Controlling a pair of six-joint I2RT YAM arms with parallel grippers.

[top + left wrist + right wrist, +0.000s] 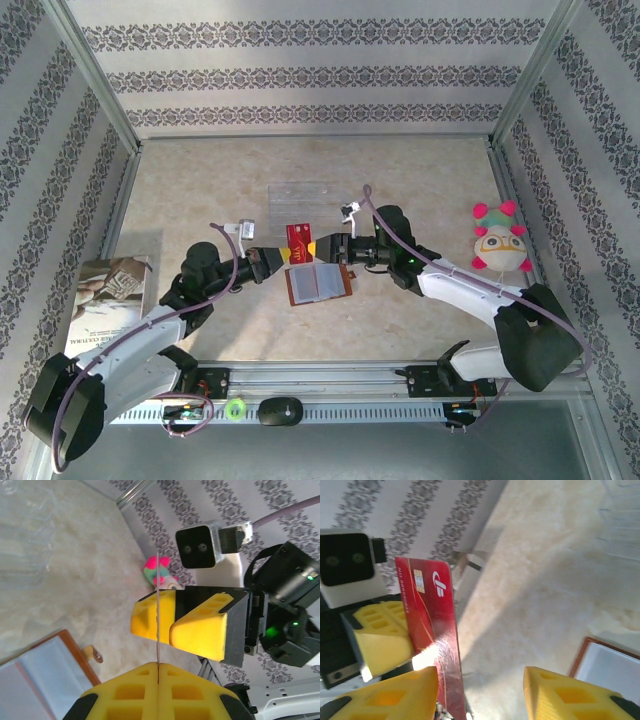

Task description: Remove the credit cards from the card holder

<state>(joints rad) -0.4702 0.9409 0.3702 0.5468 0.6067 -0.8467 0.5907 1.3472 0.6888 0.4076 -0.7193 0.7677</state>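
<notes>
Left tool (158,674) clamped on glossy red card (432,615): gold chip, white logo, edge print illegible. Right tool (480,680) jaws apart around it. Brown leather wallet (318,284) lies open on counter (200,190) near both tools.

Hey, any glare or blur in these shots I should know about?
Right wrist: a bright glare patch on the red card, table sunlit in a pale band. Left wrist: the clear tray washed out and hazy. Top external: even light, only faint shadows.
</notes>
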